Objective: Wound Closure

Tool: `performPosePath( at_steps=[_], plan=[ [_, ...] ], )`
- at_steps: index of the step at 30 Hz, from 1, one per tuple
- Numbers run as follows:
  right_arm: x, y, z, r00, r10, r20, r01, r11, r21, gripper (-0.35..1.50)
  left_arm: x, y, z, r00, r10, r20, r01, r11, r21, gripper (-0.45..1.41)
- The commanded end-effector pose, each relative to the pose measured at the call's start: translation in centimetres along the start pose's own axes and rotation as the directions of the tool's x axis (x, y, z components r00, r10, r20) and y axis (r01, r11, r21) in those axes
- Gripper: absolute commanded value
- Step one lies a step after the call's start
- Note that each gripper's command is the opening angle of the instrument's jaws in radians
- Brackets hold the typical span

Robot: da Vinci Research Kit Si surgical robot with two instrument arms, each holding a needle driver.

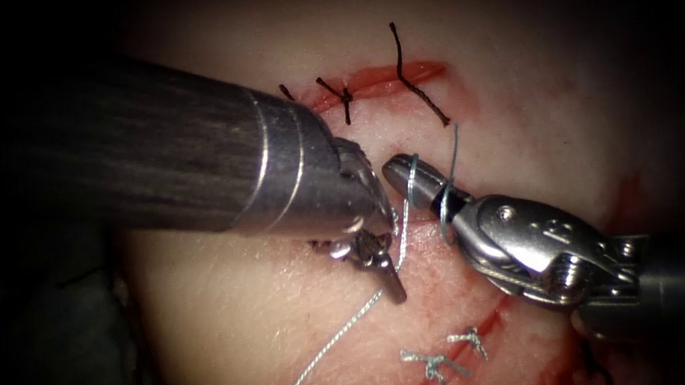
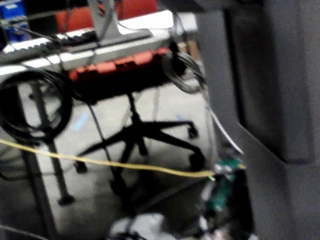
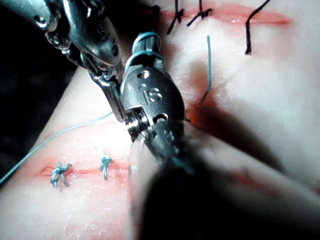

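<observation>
**Thread looped on right tool, left tool gripping thread below**

Landmark: right tool (image 1: 400, 172), jaws together, long axis running from lower right up to upper left, tip pointing up-left. Pale thread (image 1: 346, 326) wraps round its closed jaws in loops; whether the jaws pinch anything between them, cannot tell. A short free end stands up just above the wraps. Left tool (image 1: 390, 283) sits just left of and below the right tool, jaws clamped on the thread, pointing down-right. From there the thread trails down-left across the tissue (image 1: 229, 310). Dark stitches (image 1: 347, 98) cross a red cut well above the right tool; pale knots (image 1: 444, 357) lie below it. Needle not made out
</observation>
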Motion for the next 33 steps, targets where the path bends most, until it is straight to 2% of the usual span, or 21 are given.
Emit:
performPosePath(
  at_steps=[1,7,9,13,21,31,33],
  plan=[
    [0.00,-0.10,0.06,1.000,0.022,0.022,-0.022,1.000,-0.010,-0.35,0.06,-0.02,0.06,1.000,-0.002,0.000,0.002,1.000,0.005,-0.45],
    [0.07,-0.14,-0.01,0.991,0.075,0.107,-0.062,0.990,-0.125,-0.35,0.09,0.06,0.12,1.000,-0.002,0.002,0.002,1.000,0.025,-0.45],
    [0.08,-0.12,-0.01,0.991,0.086,0.104,-0.070,0.985,-0.157,-0.35,0.09,0.14,0.14,1.000,0.008,0.002,-0.008,1.000,0.025,-0.45],
    [0.08,-0.08,0.01,0.989,0.102,0.103,-0.087,0.986,-0.145,-0.35,0.12,0.27,0.19,1.000,0.023,0.011,-0.024,1.000,0.020,-0.45],
    [0.06,-0.08,0.03,0.991,0.101,0.093,-0.088,0.987,-0.137,-0.35,0.11,0.25,0.18,0.998,0.050,0.025,-0.050,0.999,0.014,-0.45],
    [0.04,-0.05,0.10,0.991,0.113,0.065,-0.095,0.967,-0.237,-0.35,0.09,0.27,0.12,0.997,0.065,0.031,-0.065,0.998,0.005,-0.45],
    [0.04,-0.03,0.11,0.990,0.120,0.077,-0.096,0.960,-0.263,-0.23,0.09,0.27,0.10,0.998,0.065,0.026,-0.065,0.998,0.006,-0.45]
  ],
)
